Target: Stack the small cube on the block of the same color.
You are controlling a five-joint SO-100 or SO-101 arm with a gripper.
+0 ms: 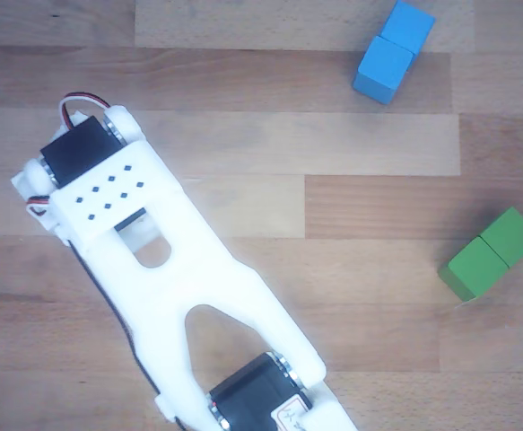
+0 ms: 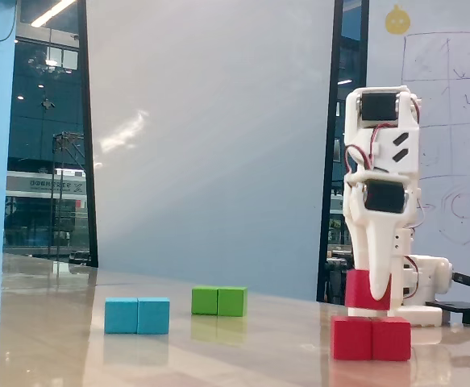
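Small cube (image 2: 362,292) handling is judged as follows: a light, rigid, matte-faced piece, not fragile, best gripped across two opposite flat faces near mid-height so that it stays square.

Other view: neither the small cube nor the red block is shown; both are hidden beneath the white arm (image 1: 167,269), which crosses the picture from the upper left to the bottom edge. A blue oblong block (image 1: 393,51) is seen near the top edge of the worktop (image 1: 243,144), and a green oblong block (image 1: 491,253) near the right edge, well apart from each other. The hand is not visible here.

Fixed view: the small cube is held in the hand (image 2: 373,292), whose fingers are closed on it, one white finger lying across its front face. It is positioned directly over the red block (image 2: 372,338), apparently touching or just above the top face. The red block rests toward the right edge of the worktop. Release is judged safe only once the faces sit flush; an offset cube may tip off the edge.
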